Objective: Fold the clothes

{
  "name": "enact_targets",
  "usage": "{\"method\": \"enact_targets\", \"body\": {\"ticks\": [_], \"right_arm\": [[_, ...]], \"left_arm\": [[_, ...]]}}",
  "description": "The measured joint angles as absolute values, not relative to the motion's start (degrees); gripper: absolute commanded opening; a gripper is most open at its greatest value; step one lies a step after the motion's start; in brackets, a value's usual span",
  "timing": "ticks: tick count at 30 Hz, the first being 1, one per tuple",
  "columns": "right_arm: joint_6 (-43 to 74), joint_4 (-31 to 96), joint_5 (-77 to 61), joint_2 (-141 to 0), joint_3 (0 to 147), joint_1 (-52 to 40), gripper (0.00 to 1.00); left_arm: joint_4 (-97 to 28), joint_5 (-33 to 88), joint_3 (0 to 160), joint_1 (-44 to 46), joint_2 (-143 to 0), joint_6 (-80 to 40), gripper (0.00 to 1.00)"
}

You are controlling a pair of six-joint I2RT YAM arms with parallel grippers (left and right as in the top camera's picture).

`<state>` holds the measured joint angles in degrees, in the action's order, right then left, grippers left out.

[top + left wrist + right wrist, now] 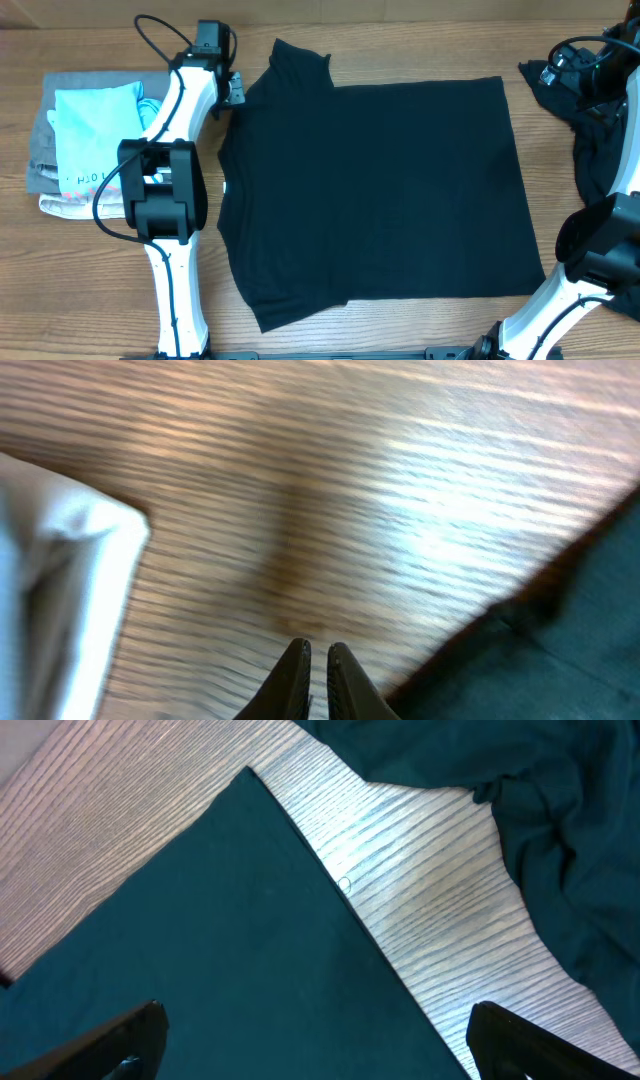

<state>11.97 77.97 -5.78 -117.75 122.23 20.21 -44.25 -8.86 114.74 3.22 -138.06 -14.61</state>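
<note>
A large black T-shirt (380, 190) lies spread flat across the middle of the table, one sleeve pointing to the far left corner. A second black garment (590, 140) lies crumpled at the far right. My left gripper (235, 88) hovers over bare wood just left of the shirt's sleeve; in the left wrist view its fingertips (318, 650) stand almost together with only a thin slit and nothing between them, and the shirt's edge (560, 650) shows at the lower right. My right gripper (315, 1040) stands wide open above the shirt's far right corner (200, 940), with the crumpled garment (520, 780) beyond it.
A stack of folded clothes sits at the left edge: a light-blue shirt (95, 130) on top of a grey garment (40, 150) and a beige one (65, 205). A pale corner of the stack (60, 590) shows in the left wrist view. The arm bases stand at the near edge.
</note>
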Motion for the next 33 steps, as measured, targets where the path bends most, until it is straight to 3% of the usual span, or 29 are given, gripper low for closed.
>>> {"method": "enact_targets", "body": {"ticks": [9,19,33], "right_arm": [[11.99,77.97,-5.76,-117.75,122.23,20.21,1.0],[11.97,77.97,-5.78,-117.75,122.23,20.23,1.0],[11.99,77.95,-5.78,-117.75,122.23,20.21,1.0]], "left_arm": [[-57.49,-8.75,125.49,2.85,-136.9,-16.99,0.1],[-69.67,0.27,130.32,5.04,-118.3,-19.55,0.08],[-79.48,3.49,124.92,12.88,-117.34,-19.55,0.04]]}}
